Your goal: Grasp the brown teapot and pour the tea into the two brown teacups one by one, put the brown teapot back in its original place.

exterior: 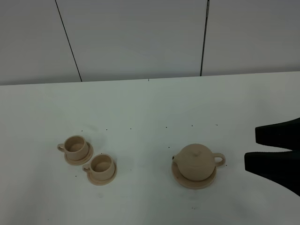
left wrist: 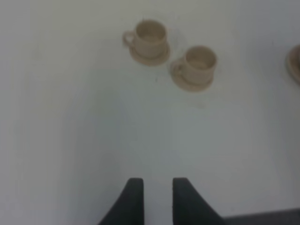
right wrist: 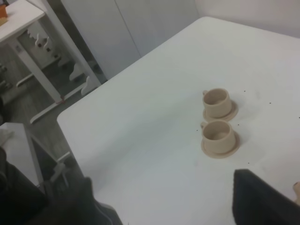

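The brown teapot (exterior: pixel 197 161) stands upright on its wide saucer (exterior: pixel 183 180), the original place, right of centre on the white table, handle toward the right. The two brown teacups (exterior: pixel 75 146) (exterior: pixel 101 164) sit on their small saucers at the left. My right gripper (exterior: pixel 251 147) is open and empty, a short way right of the teapot handle and not touching it. In the right wrist view the gripper (right wrist: pixel 173 201) looks toward both cups (right wrist: pixel 217 101) (right wrist: pixel 218 133). My left gripper (left wrist: pixel 157 186) is open and empty, well short of the cups (left wrist: pixel 150 35) (left wrist: pixel 199 61); it is out of the exterior high view.
The white table (exterior: pixel 150 108) ends at a grey panelled wall (exterior: pixel 140 37) behind. In the right wrist view the table's far corner drops off to a floor with a white desk frame (right wrist: pixel 37 70). The rim of the teapot's saucer (left wrist: pixel 295 63) shows at the edge of the left wrist view.
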You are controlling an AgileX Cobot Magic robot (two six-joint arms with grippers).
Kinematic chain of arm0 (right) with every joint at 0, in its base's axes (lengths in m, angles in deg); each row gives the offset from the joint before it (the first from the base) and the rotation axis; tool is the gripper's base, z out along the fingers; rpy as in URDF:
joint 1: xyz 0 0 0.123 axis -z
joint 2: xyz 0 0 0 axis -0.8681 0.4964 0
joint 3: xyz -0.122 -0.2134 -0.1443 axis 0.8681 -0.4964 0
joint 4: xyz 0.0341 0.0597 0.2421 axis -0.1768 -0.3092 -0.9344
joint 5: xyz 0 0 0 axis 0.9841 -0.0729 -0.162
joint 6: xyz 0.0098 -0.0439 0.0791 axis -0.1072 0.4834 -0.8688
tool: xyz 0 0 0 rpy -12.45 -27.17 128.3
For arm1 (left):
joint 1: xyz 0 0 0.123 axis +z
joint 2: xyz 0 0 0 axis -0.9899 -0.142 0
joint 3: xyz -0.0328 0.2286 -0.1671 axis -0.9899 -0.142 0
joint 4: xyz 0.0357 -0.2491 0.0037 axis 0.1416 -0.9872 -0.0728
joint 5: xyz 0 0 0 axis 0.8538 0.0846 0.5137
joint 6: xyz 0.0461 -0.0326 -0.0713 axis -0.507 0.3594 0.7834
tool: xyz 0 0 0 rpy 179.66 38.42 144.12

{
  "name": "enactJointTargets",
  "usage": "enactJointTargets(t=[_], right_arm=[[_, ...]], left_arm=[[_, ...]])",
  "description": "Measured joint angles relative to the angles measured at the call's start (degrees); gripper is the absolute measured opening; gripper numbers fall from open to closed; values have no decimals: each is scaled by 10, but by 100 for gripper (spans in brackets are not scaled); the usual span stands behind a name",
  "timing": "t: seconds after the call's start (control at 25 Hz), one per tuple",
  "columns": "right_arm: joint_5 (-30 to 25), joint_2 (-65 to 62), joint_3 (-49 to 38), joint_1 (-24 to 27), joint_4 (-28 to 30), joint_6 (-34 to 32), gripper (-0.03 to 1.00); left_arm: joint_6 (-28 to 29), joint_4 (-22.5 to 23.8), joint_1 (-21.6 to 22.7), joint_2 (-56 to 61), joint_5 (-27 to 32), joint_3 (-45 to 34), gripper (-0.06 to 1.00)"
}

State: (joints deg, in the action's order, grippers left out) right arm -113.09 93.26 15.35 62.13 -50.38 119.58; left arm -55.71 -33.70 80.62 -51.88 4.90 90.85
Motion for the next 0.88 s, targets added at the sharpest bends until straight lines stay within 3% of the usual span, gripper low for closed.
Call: enactJointTargets(t=[0.36, 0.88], right_arm=[[0, 0, 0, 0, 1, -1, 59], [1, 0, 0, 0, 1, -2, 59]], left_arm=[[8, 24, 0, 37, -63, -73, 22], [1, 27, 0, 37, -63, -91, 22]])
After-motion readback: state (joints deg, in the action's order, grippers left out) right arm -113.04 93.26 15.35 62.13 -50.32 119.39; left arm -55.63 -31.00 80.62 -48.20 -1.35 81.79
